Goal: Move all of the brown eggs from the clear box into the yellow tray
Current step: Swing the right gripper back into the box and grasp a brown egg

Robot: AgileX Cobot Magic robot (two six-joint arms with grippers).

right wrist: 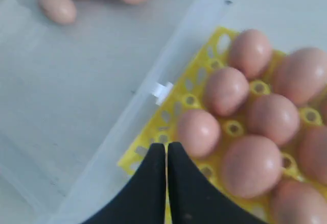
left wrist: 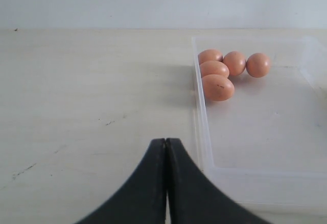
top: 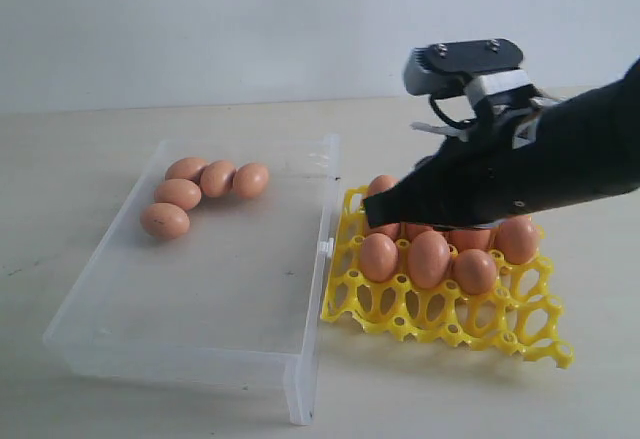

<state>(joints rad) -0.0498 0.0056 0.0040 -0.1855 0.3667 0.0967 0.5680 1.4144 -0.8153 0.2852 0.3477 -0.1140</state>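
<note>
Clear box: five brown eggs, 11 o'clock corner. Yellow tray at its 3 o'clock, part-filled. Both jaws closed, empty.

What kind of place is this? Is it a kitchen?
Probably a robot test bench, not a kitchen: a plain pale table against a blank wall, and the robot's right gripper above a yellow tray beside a clear box holding brown eggs.
</note>
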